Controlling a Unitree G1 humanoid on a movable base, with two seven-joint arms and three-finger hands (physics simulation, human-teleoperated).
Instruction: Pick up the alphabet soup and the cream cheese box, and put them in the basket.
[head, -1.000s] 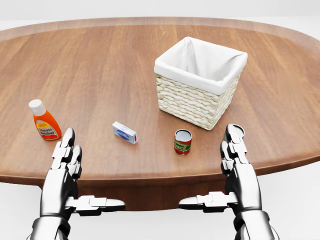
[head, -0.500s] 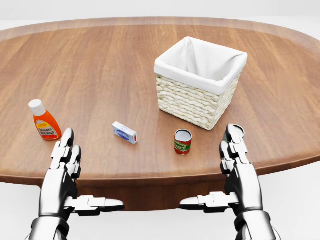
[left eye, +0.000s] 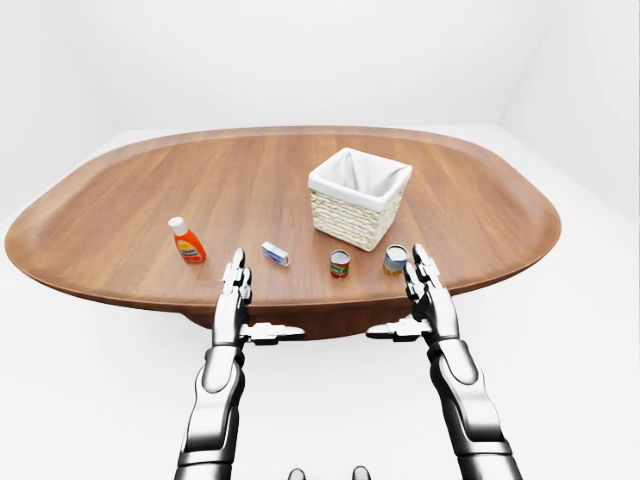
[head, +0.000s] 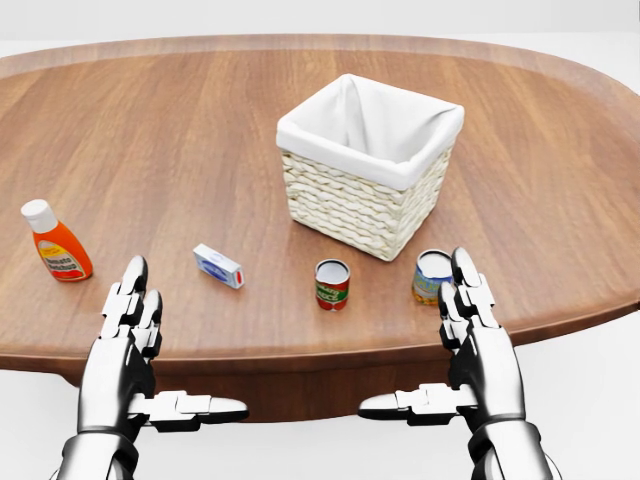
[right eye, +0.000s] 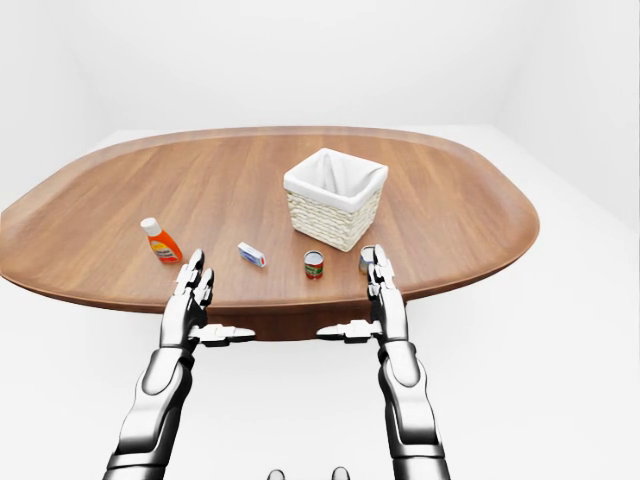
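White walls surround a big oval wooden table (head: 150, 130). On it stands a woven basket with white cloth lining (head: 366, 165); below it in the head view stands the red-labelled tomato sauce can (head: 332, 284), and left of the can lies the small white and blue cream cheese box (head: 218, 266). Both the left hand (head: 130, 345) and the right hand (head: 478, 335) hover at the table's near edge, fingers spread flat, holding nothing.

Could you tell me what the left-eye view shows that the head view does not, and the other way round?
Only the left-eye view shows the whole oval table, the white room and both forearms. Only the head view shows the can labels up close. Both show the basket, ketchup bottle, cream cheese box, two cans, and open left hand and right hand.
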